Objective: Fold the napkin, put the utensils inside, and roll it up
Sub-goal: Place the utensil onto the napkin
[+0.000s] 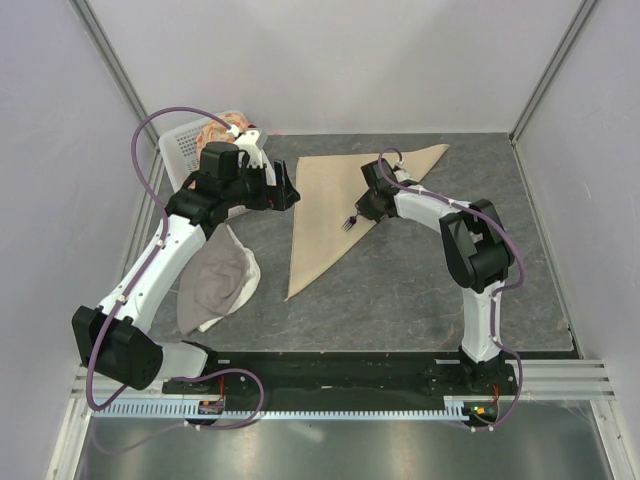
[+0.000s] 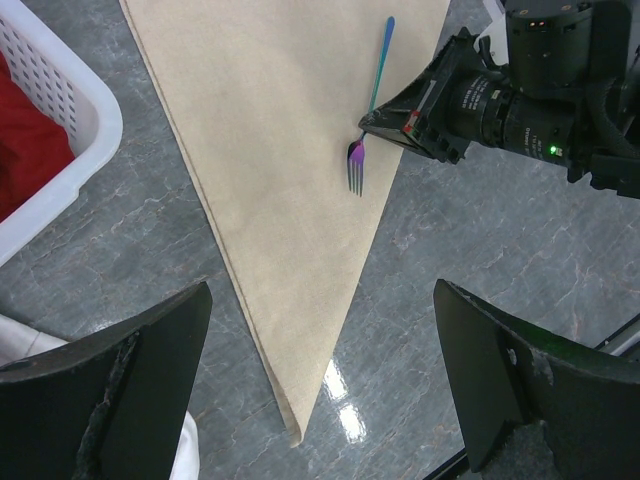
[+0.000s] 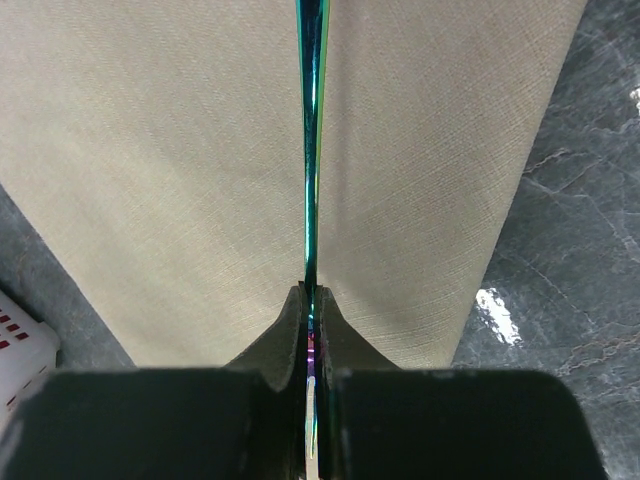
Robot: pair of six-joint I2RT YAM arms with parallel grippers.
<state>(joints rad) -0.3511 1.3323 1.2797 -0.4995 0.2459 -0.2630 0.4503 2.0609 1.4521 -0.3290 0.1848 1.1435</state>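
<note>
Right wrist view first: the right gripper [image 3: 308, 300] is clamped tight, both fingers pinched flat against the fork [image 3: 312, 150], and the teal handle runs straight out ahead of the fingertips over the napkin [image 3: 150, 180]. From the left wrist camera you can see where the grip sits: on the slim neck just above the purplish tines, which poke out below the fingers near the napkin's right edge. Whether the tines actually touch the cloth, I can't tell.

The napkin lies flat on the grey table [image 1: 420, 290], folded into a long triangle, one point toward the arms and one toward the far right corner.

Over to the left gripper [image 1: 285, 190]: jaws spread wide, nothing between them, hanging by the napkin's left corner, apart from the fork.

Beyond that, a white basket [image 1: 185, 140] with reddish cloth inside sits at the far left, and a grey-and-white cloth [image 1: 215, 285] lies crumpled beneath the left arm.
</note>
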